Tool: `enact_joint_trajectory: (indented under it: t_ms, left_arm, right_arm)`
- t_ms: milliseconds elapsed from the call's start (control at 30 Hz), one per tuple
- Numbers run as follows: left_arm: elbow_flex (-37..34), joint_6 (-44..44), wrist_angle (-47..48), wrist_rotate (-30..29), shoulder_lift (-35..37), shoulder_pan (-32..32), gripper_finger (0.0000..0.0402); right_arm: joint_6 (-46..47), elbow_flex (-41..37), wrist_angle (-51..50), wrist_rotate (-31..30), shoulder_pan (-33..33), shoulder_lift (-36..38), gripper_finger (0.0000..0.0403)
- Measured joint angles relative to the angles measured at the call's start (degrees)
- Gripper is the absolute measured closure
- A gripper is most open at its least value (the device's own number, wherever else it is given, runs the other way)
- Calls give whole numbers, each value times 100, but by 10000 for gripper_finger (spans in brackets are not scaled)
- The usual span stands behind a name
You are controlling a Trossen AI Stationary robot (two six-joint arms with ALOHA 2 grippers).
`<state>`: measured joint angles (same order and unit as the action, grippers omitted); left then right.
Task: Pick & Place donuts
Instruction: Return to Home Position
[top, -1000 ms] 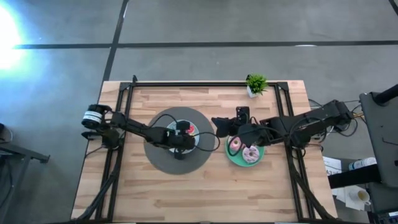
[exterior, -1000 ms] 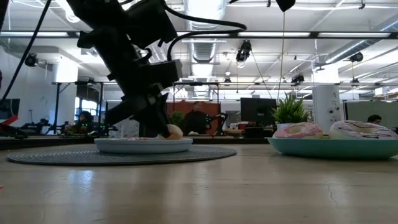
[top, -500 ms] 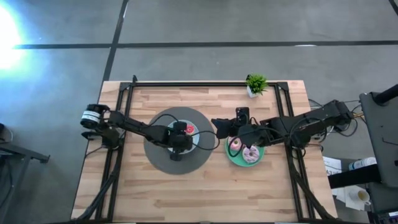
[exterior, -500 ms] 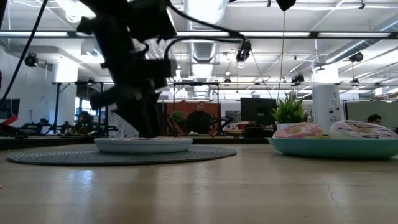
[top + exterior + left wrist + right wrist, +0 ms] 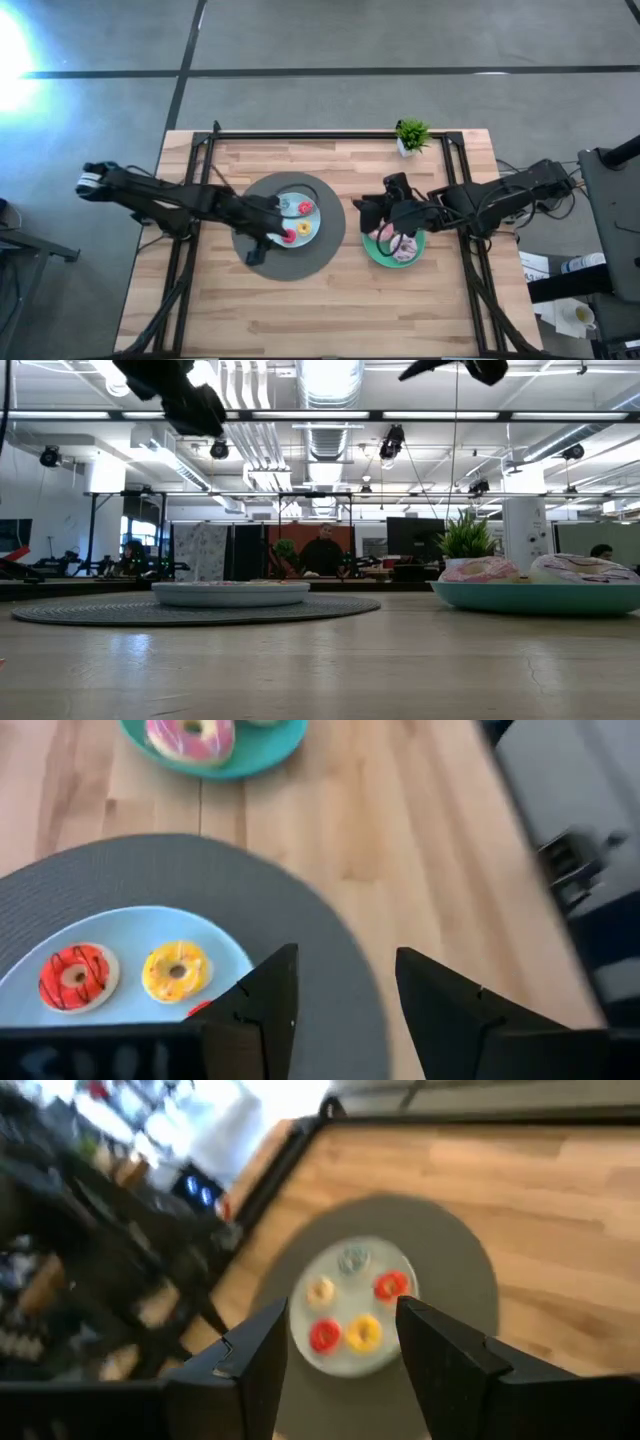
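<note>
A light-blue plate (image 5: 317, 218) sits on a round grey mat (image 5: 325, 250) and holds several mini donuts, among them a red one (image 5: 78, 976) and a yellow one (image 5: 177, 970). The right wrist view shows the plate (image 5: 345, 1365) with its minis from above. A green plate (image 5: 372, 252) to its right holds two pink donuts (image 5: 402, 249), which also show in the low view (image 5: 480, 570). My left gripper (image 5: 262, 240) is open and empty, raised above the near left part of the mat. My right gripper (image 5: 368, 212) is open and empty, high over the green plate's left side.
A small potted plant (image 5: 411, 135) stands at the table's far edge. A dark metal frame (image 5: 330, 134) runs along the far edge and both sides. Bare wood lies in front of the mat and plates (image 5: 330, 310).
My left gripper has risen off the light-blue plate and drawn back toward the table's near left, near the top of the low view; the minis stay on the plate. My right gripper has shifted a little toward the table's right, over the green plate.
</note>
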<state>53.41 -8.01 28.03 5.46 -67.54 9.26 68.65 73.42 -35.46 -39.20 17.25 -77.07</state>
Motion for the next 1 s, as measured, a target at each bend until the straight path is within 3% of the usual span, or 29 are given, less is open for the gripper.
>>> enact_joint_trajectory:
  t_ms: [200,333,467,567,833,1000]
  left_arm:
    - [-635,-675,-651,121,974,2,259]
    - [-923,-1171,-912,-49,1416,-38,259]
    - [-1150,-2197,-889,-208,1693,-56,259]
    - [-1409,-2556,-1341,-206,1832,-51,259]
    - [-2725,-2799,-4861,248,1827,-208,259]
    - [-3537,-2881,-6182,303,1874,-324,259]
  right_arm:
    - [-818,-1045,733,979,-120,657,232]
    - [-1058,-1922,718,832,-335,1363,242]
    - [-483,-2425,-41,643,-478,2136,248]
    - [177,-2647,-391,858,-483,2732,251]
    - [-1421,-3050,45,1017,-393,3911,252]
    - [-2384,-3699,1039,1766,-604,4663,252]
